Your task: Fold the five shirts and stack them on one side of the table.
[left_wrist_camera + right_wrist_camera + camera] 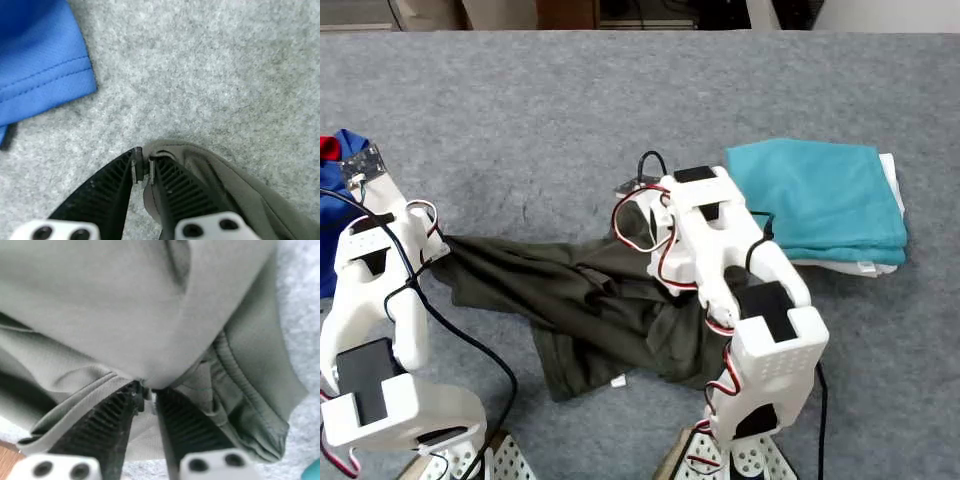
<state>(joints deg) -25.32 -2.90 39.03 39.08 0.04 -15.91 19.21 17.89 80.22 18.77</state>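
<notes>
A dark olive shirt (pixel 590 300) lies crumpled across the middle of the grey table, stretched between both arms. My left gripper (pixel 142 170) is shut on the olive shirt's (pixel 225 185) left corner, close to the blue shirt (pixel 40 60). In the high view that arm (pixel 375 300) stands at the left, with the blue shirt (pixel 335 200) at the table's left edge. My right gripper (pixel 147 395) is shut on a fold of the olive shirt (pixel 125 305); its arm (pixel 730 270) stands over the shirt's right part. A folded teal shirt (pixel 815 200) lies on a folded white one (pixel 875 265) at the right.
Grey felt (pixel 570 110) covers the table, bare along the back. The table's far edge runs along the top of the high view, with dark furniture (pixel 620 12) behind it. Cables (pixel 470 345) trail from the left arm over the felt.
</notes>
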